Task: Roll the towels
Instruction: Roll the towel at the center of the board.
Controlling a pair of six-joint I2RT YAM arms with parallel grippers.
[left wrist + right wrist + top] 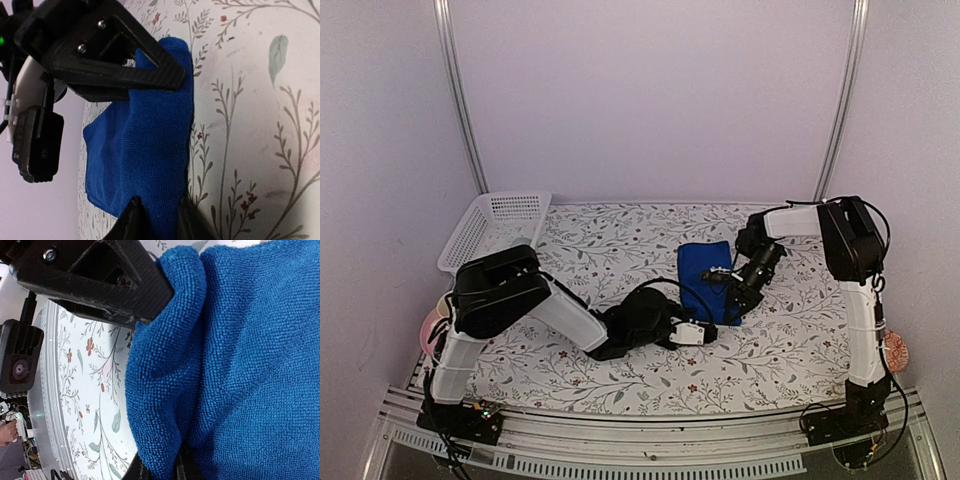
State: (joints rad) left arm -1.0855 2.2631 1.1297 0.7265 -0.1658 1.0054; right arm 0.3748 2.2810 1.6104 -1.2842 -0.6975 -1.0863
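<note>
A royal-blue towel (703, 272) lies on the flowered tablecloth, right of the middle, with its near edge folded over into a thick ridge. My left gripper (704, 331) is at the left end of that ridge. In the left wrist view the blue towel (150, 150) bulges between the two black fingers, and the left gripper (161, 221) is closing on it. My right gripper (728, 274) is at the right end of the same ridge. The right wrist view shows the towel (240, 365) between the right gripper's fingers. Each wrist view shows its own gripper's finger at the top.
A white slatted basket (492, 232) stands at the back left of the table (620, 380). A pink round object (432, 326) sits at the left edge and an orange one (898, 351) at the right edge. Metal frame poles rise at the back.
</note>
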